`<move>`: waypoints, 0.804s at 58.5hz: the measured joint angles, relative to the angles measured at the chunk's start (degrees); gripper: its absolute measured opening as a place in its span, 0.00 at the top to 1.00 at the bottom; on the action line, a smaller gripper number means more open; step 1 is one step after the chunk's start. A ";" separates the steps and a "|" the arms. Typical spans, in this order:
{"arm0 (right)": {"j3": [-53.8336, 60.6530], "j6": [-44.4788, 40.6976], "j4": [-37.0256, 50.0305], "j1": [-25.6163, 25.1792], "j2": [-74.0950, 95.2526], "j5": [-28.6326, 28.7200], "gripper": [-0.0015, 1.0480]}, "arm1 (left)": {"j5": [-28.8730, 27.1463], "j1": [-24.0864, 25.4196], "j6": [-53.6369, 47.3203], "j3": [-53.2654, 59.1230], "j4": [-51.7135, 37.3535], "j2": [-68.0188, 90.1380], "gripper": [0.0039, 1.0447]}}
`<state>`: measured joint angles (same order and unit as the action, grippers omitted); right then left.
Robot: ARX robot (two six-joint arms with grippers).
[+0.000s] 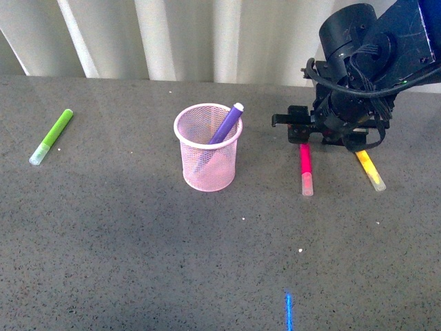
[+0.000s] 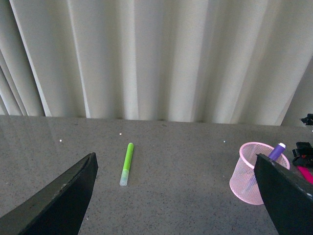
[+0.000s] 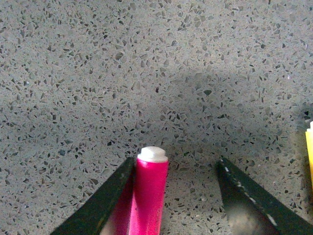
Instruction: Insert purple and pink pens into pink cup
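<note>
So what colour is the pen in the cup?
Purple; the pen shows best in the front view.

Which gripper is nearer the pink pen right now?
Right. The right gripper, open, straddles the far end of the pink pen; the left gripper is well off, past the pink cup.

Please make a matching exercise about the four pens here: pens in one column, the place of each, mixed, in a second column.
1 purple pen
2 pink pen
3 green marker
4 yellow marker

A lying flat, left of the pink cup
B leaning inside that cup
C between the open fingers of the right gripper
D farthest right

Pairs: 1-B, 2-C, 3-A, 4-D
</note>
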<state>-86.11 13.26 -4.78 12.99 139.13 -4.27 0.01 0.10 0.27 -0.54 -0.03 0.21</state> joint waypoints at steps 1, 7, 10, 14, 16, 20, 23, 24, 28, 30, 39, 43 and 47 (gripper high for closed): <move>0.00 0.02 0.00 -0.02 0.00 0.02 0.54 | 0.00 0.00 0.00 0.00 0.00 0.00 0.06; 0.00 0.02 0.00 -0.52 0.00 0.26 0.69 | 0.00 0.00 0.00 0.00 0.00 0.00 0.06; 0.00 0.07 0.00 -0.87 0.00 0.52 0.79 | 0.00 0.00 0.00 0.00 0.00 0.00 0.06; 0.02 0.00 0.20 -1.18 0.00 0.70 0.87 | 0.00 0.00 0.00 0.00 0.00 0.00 0.06; 0.07 0.00 0.24 -1.31 0.00 0.92 0.88 | 0.00 0.00 0.00 0.00 0.00 0.00 0.06; 0.33 0.00 0.63 -1.60 -0.02 1.16 0.89 | 0.00 0.00 0.00 0.00 0.00 0.00 0.06; 0.55 0.04 0.85 -1.75 -0.07 1.40 0.89 | 0.00 0.00 0.00 0.00 0.00 0.00 0.06; 0.63 0.07 0.96 -1.84 -0.15 1.62 0.89 | 0.00 0.00 0.00 0.00 0.00 0.00 0.06; 1.22 0.22 1.92 -2.08 -0.42 2.21 0.89 | 0.00 0.00 0.00 0.00 0.00 0.00 0.06; 1.70 0.59 2.78 -2.19 -0.61 2.71 0.89 | 0.00 0.00 0.00 0.00 0.00 0.00 0.06; 5.75 3.48 8.55 -2.54 -3.13 7.34 0.89 | 0.00 0.00 0.00 0.00 0.00 0.00 0.06; 8.44 4.85 12.20 -2.69 -5.92 10.16 0.89 | 0.00 0.00 0.00 0.00 0.00 0.00 0.06; 10.80 6.29 15.15 -2.69 -9.81 12.74 0.89 | 0.00 0.00 0.00 0.00 0.00 0.00 0.06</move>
<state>-75.31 19.55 10.37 10.31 129.32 8.47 0.01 0.10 0.27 -0.54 -0.03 0.21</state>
